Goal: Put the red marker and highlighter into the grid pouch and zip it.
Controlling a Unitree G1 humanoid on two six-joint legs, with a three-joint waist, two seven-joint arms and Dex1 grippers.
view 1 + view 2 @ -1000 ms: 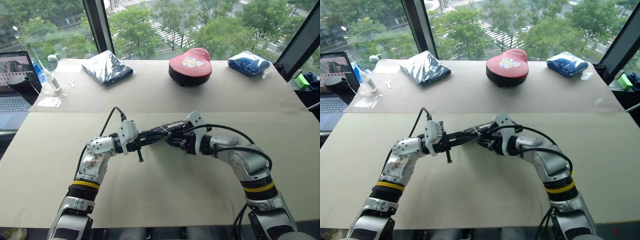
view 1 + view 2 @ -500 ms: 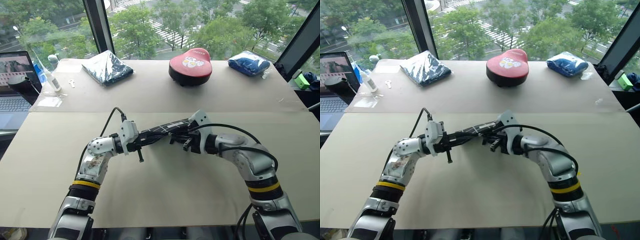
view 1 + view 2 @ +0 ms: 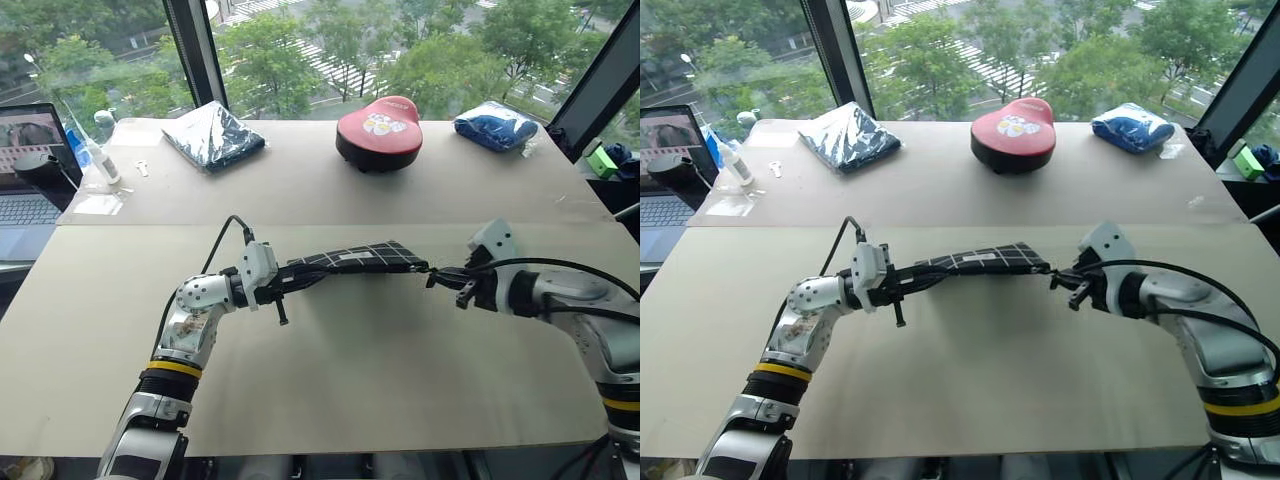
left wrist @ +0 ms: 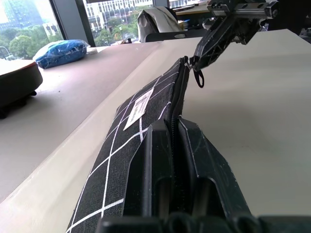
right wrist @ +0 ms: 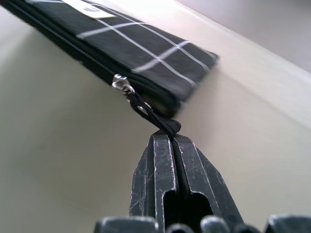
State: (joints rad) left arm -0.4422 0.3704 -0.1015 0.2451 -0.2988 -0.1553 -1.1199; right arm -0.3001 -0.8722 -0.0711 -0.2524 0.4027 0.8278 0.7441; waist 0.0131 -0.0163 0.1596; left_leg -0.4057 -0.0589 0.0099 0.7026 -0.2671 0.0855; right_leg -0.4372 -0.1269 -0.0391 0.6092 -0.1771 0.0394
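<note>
We see much free tabletop [image 3: 330,380] around and in front of the two arms; only the far edge by the window carries things. The grid pouch [image 3: 355,257] is lifted above the table between the arms, stretched almost level. Our left gripper [image 3: 283,284] is closed tight on one end of the pouch, with the zipper line running between its fingers [image 4: 160,165]. Our right gripper [image 5: 174,138] is closed on the black zipper pull cord [image 5: 153,118] at the other end, and the metal slider [image 5: 120,84] sits at this end of the pouch. We cannot tell what is inside the pouch, because its fabric hides the inside.

The table is a pale beige board with a seam across it. On the far part lie a dark blue wrapped bundle [image 3: 213,134], a red and black case [image 3: 379,131] and a blue bag [image 3: 497,125]. A laptop [image 3: 25,170] stands at the left edge. Behind the glass we see green trees.
</note>
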